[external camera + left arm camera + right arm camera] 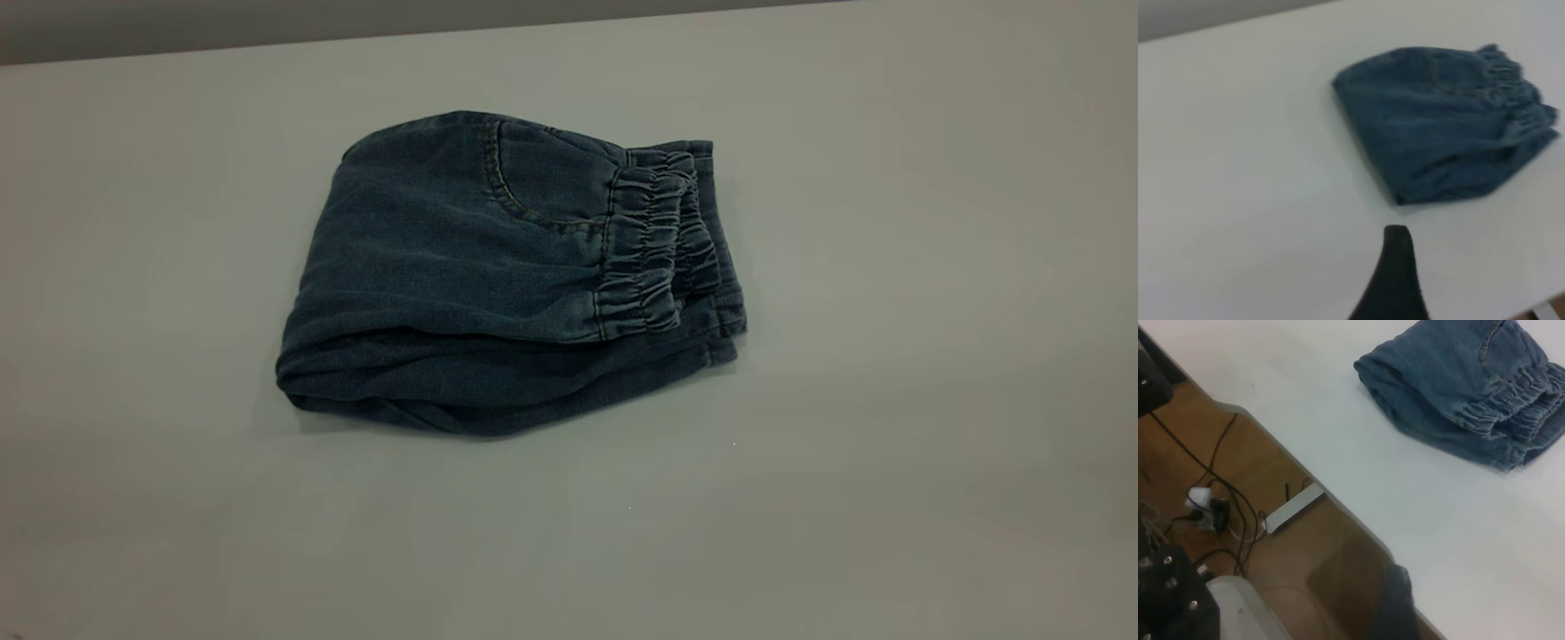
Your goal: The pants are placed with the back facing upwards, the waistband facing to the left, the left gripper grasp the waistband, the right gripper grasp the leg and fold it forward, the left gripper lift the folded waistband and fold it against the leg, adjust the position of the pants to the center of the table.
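Note:
The blue denim pants (462, 267) lie folded into a compact bundle near the middle of the white table (889, 444). On top is a layer with a curved pocket seam. The ruched waistband (653, 253) sits at the bundle's right end in the exterior view, stacked over the leg layers (498, 391) beneath it. Neither arm appears in the exterior view. In the left wrist view the pants (1438, 120) lie well apart from my left gripper (1395, 273), a black tip over bare table. My right gripper (1395, 603) hangs over the table's edge, far from the pants (1458, 387).
The right wrist view shows the table's edge (1338, 507) with a wooden floor below. On the floor lie black cables, a white power strip (1293, 509), a white plug (1201, 499) and a pale bin (1245, 613).

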Available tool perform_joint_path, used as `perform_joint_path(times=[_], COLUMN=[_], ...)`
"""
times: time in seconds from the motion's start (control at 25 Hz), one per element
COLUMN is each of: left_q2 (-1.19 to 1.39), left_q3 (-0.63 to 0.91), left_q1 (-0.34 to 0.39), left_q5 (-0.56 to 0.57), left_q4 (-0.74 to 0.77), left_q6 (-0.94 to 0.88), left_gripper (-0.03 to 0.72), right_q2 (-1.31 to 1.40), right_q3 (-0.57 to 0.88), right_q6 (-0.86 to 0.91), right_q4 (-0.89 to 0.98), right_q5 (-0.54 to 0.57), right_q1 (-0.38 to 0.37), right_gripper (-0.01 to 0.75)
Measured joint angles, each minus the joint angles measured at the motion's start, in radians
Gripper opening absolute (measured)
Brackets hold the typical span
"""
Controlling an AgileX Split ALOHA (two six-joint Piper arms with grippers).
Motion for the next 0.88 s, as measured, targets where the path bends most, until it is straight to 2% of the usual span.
perform_joint_path(times=[0.4,0.52,0.64,0.88], left_q2=[0.0,0.0,0.0,0.0], left_q3=[0.011,0.011,0.011,0.011], left_q1=[0.0,0.0,0.0,0.003], left_q5=[-0.019,-0.019,-0.019,-0.019], left_q4=[0.053,0.045,0.045,0.045], left_q6=[-0.008,-0.008,-0.007,-0.007], left_gripper=[0.561,0.561,0.561,0.561], right_q2=[0.001,-0.002,-0.002,-0.038], right_q3=[0.0,0.0,0.0,0.0], right_q6=[0.001,0.001,0.001,0.001], right_q4=[0.001,0.008,0.028,0.023], right_q5=[0.001,0.001,0.001,0.0], right_q1=[0.0,-0.034,-0.137,-0.466], right_gripper=[0.515,0.515,0.515,0.515])
